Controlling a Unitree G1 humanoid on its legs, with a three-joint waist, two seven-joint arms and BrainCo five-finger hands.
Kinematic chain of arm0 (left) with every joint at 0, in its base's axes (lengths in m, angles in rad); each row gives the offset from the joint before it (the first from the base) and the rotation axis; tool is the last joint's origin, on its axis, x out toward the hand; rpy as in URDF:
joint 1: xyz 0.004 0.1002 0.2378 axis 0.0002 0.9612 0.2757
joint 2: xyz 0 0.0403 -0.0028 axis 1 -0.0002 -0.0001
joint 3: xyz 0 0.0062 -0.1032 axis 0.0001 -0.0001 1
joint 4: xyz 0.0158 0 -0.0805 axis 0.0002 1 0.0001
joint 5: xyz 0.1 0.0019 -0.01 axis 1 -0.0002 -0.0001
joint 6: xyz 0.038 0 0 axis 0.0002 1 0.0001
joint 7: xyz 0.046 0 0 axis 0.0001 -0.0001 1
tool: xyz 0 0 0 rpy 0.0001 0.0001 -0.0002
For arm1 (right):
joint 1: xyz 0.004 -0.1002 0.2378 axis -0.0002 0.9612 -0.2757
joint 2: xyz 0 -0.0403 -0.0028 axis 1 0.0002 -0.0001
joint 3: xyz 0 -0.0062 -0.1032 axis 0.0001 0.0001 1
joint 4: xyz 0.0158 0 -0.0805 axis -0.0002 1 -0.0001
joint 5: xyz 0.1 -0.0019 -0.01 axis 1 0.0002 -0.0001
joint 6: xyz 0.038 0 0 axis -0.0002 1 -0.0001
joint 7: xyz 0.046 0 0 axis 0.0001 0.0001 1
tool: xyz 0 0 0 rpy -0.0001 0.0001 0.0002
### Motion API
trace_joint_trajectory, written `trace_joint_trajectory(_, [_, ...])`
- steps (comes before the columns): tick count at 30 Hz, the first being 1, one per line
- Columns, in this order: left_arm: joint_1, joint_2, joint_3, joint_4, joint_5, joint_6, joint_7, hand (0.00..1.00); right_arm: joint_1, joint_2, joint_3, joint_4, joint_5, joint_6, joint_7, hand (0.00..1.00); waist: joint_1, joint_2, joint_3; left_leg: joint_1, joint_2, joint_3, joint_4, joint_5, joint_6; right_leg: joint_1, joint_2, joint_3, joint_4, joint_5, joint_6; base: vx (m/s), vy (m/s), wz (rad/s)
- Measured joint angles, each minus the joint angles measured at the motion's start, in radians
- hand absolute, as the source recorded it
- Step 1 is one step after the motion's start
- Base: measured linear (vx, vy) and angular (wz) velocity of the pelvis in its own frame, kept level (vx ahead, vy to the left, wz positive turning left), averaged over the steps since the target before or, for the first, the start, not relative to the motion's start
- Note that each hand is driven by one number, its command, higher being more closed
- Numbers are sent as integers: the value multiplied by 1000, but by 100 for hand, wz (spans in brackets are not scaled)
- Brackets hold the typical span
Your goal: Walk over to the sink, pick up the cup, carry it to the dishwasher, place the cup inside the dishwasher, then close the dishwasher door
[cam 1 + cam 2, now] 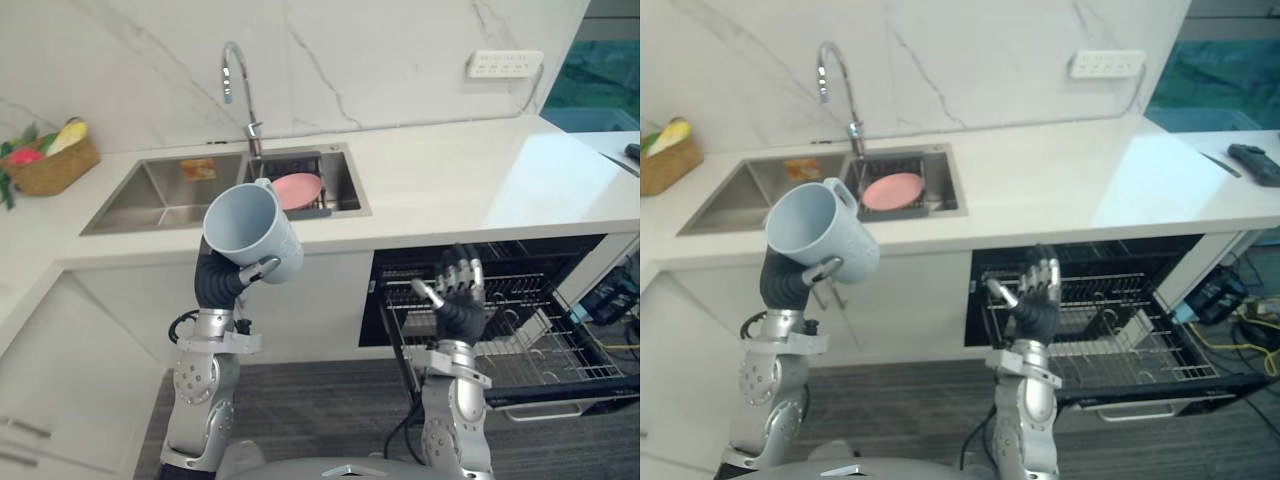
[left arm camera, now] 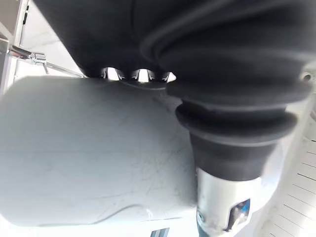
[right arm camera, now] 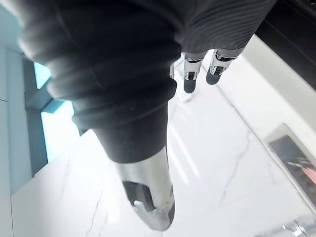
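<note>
From the left eye, the left arm stands bent upward in front of the counter (image 1: 450, 180), and the left hand (image 1: 250, 272) holds the cup (image 1: 255, 232) in the air before the counter's front edge, just in front of the sink (image 1: 150, 195). The cup is tilted, its open mouth turned up toward the camera. A pink plate (image 1: 297, 190) lies in the sink under the tap (image 1: 235, 80). The right eye shows the right forearm raised upright with the right hand (image 1: 1035, 300) held before the dishwasher (image 1: 1090, 300); its fingers are straight and point upward, spread loosely and holding nothing. The door (image 1: 1160, 395) is folded down and the wire rack (image 1: 1120, 330) is drawn out over it. In the left wrist view the pale wall of the cup lies against the palm, the thumb (image 2: 222, 202) pressed on it – a closed grasp. In the right wrist view the fingers (image 3: 190, 79) and thumb (image 3: 148, 197) stand apart against the marble wall (image 3: 222, 163).
</note>
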Motion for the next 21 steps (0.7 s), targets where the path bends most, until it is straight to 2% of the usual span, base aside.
trace_joint_trajectory(1, [3,1,4,-1,0,0,5,100,-1,0,2,-17,-12,0,-19,0,5,-7,-2,2,-34,-35,-135,30,-8,15,-22,37,-10,2,3,407,154,-68])
trace_joint_trajectory(2, [6,1,6,-2,-1,0,5,100,-1,-1,1,-19,-16,0,-23,0,5,-8,-2,3,-44,-40,-187,53,-13,25,-34,48,-15,3,5,393,203,-67])
trace_joint_trajectory(3, [13,2,11,-8,-1,0,3,100,0,-5,0,-19,-20,2,-32,0,3,-6,-3,4,-50,-34,-269,108,-16,41,-53,70,-17,1,15,389,251,-54])
trace_joint_trajectory(5, [16,2,23,-22,-13,-7,-5,100,7,-17,-1,-24,-20,3,-32,0,4,20,-20,14,-40,-22,-363,267,1,66,-70,106,-10,-40,84,413,349,-59])
trace_joint_trajectory(6, [16,4,24,-34,-22,-20,-4,100,9,-28,-2,-38,-21,1,-30,0,9,38,-32,13,-29,-24,-355,304,-60,74,-73,128,-7,-82,132,335,382,-53])
trace_joint_trajectory(7, [17,27,33,-35,-31,-33,0,100,22,-4,0,-48,-20,4,-30,0,2,-11,-43,17,-79,9,-297,244,-25,89,-137,147,-4,-98,158,247,305,-36])
trace_joint_trajectory(8, [17,34,40,-40,-33,-35,4,100,28,5,2,-57,-20,2,-30,0,2,-25,-50,15,-93,22,-283,216,-11,96,-158,150,-17,-98,159,331,418,-32])
trace_joint_trajectory(9, [14,42,44,-56,-40,-41,8,100,22,14,2,-59,-19,2,-29,0,5,-56,-60,10,-118,50,-255,166,-3,103,-195,159,-43,-88,161,215,265,-28])
trace_joint_trajectory(11, [3,40,45,-60,-42,-44,22,100,11,13,-1,-59,-16,5,-25,0,2,-72,-73,1,-140,64,-229,123,16,96,-220,161,-38,-33,165,263,332,-16])
trace_joint_trajectory(13, [-18,39,38,-59,-58,-43,25,100,0,13,-12,-57,-6,6,-15,0,-9,-76,-75,6,-172,66,-231,100,40,38,-247,165,73,7,165,229,305,9])
trace_joint_trajectory(14, [-36,38,37,-53,-60,-41,25,100,-13,16,-24,-51,-1,7,-15,0,-19,-80,-73,19,-202,69,-241,90,56,-34,-273,185,210,42,167,194,240,15])
trace_joint_trajectory(15, [-47,39,37,-42,-60,-37,25,100,-18,22,-31,-49,-1,11,-15,0,-26,-81,-71,37,-224,68,-250,82,67,-90,-292,203,329,94,163,237,252,14])
trace_joint_trajectory(16, [-49,37,38,-39,-59,-27,26,100,-21,37,-37,-49,-1,19,-15,0,-39,-81,-52,95,-248,72,-266,62,80,-159,-315,234,491,211,168,195,176,6])
trace_joint_trajectory(17, [-48,37,38,-39,-59,-20,26,100,-21,40,-37,-46,-1,25,-14,0,-42,-75,-47,117,-248,72,-266,53,85,-175,-315,236,535,231,172,198,115,-13])
trace_joint_trajectory(18, [-47,39,41,-40,-59,-12,30,100,-22,40,-28,-42,-1,35,-4,0,-42,-61,-40,160,-244,82,-277,40,96,-215,-308,212,597,200,166,151,52,-19])
trace_joint_trajectory(19, [-48,39,41,-40,-58,-11,35,100,-23,40,-25,-42,-1,39,8,0,-43,-62,-38,180,-241,87,-289,35,95,-232,-304,187,605,163,162,162,25,-29])
trace_joint_trajectory(20, [-47,37,39,-40,-58,-10,43,100,-28,39,-21,-44,-1,42,25,0,-44,-59,-38,216,-228,96,-310,25,88,-261,-280,124,574,92,147,201,-50,-25])
trace_joint_trajectory(21, [-42,37,39,-40,-56,-11,45,100,-31,39,-21,-47,-1,42,45,0,-46,-46,-44,233,-199,100,-317,13,72,-282,-237,67,482,52,146,212,-79,-19])
